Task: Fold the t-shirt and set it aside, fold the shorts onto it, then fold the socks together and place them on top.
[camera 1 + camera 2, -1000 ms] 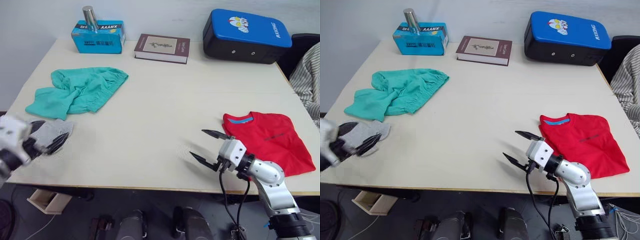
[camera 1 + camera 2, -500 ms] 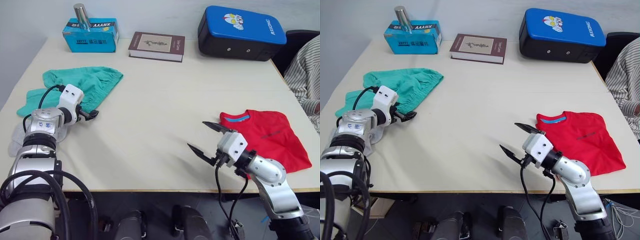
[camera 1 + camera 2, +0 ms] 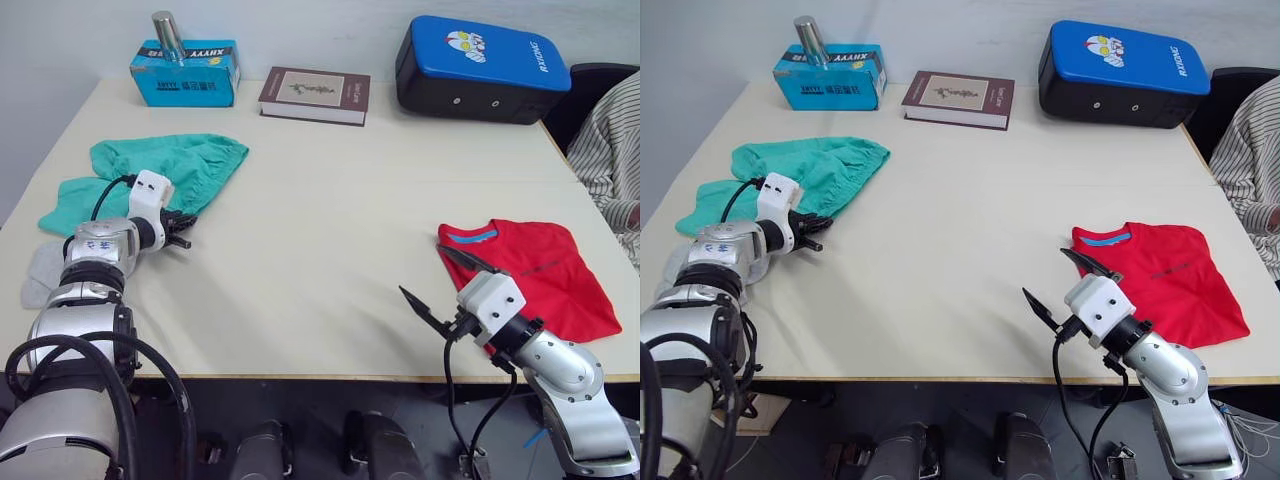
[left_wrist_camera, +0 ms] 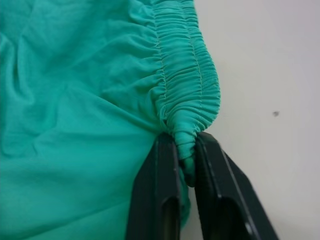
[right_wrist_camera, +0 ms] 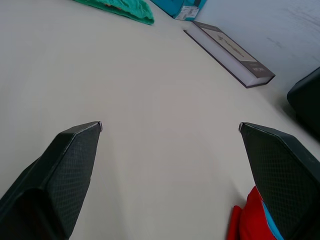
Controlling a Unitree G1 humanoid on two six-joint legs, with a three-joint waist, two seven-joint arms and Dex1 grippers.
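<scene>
On a pale cream surface, the left claw pinches the gathered waistband of the teal shorts, while the right claw hovers wide open just beside the folded red t-shirt. Grey socks lie near the shorts. Beyond the shorts stand a blue box reading "XHYYY", a maroon book and a blue "RIXING" case.
</scene>
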